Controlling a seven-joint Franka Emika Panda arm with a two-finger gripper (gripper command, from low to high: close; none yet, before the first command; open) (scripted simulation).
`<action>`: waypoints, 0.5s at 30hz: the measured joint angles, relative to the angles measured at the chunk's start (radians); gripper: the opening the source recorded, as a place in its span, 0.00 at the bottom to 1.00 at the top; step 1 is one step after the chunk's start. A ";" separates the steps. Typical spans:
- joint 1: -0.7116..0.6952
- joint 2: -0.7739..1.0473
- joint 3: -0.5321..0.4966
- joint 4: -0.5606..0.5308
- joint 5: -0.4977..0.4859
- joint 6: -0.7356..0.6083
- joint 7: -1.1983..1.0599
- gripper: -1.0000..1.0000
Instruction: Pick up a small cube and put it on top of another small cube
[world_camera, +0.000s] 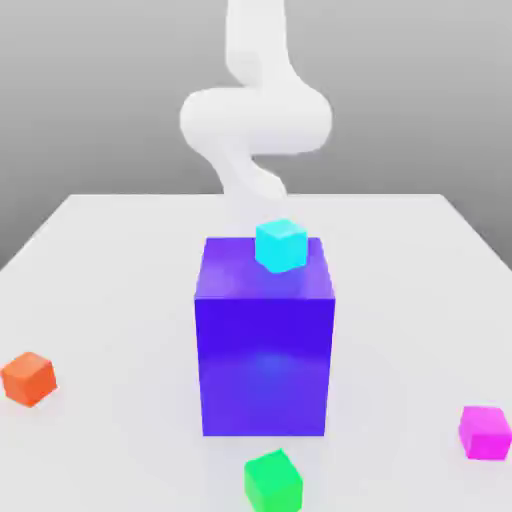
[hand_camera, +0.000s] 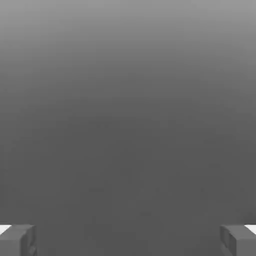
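Observation:
The small magenta-pink cube (world_camera: 485, 432) lies on the white table (world_camera: 110, 260) at the front of the exterior view's right. A small cyan cube (world_camera: 280, 245) rests on top of the big blue-violet block (world_camera: 265, 350) in the middle. My white arm (world_camera: 255, 120) rises behind that block, well away from the magenta cube. In the hand view my gripper (hand_camera: 128, 241) is open: its grey fingertips (hand_camera: 17, 240) stand far apart with nothing between them, against plain grey background.
A small orange cube (world_camera: 29, 378) sits at the exterior view's left. A small green cube (world_camera: 273, 480) lies in front of the block. The tall block stands between the arm and the front cubes.

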 joint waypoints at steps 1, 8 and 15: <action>0.025 0.039 -0.002 -0.004 0.007 0.014 -0.036 0.50; 0.176 0.297 0.000 -0.030 0.050 0.108 -0.268 0.50; 0.287 0.551 0.045 -0.056 0.076 0.201 -0.484 0.50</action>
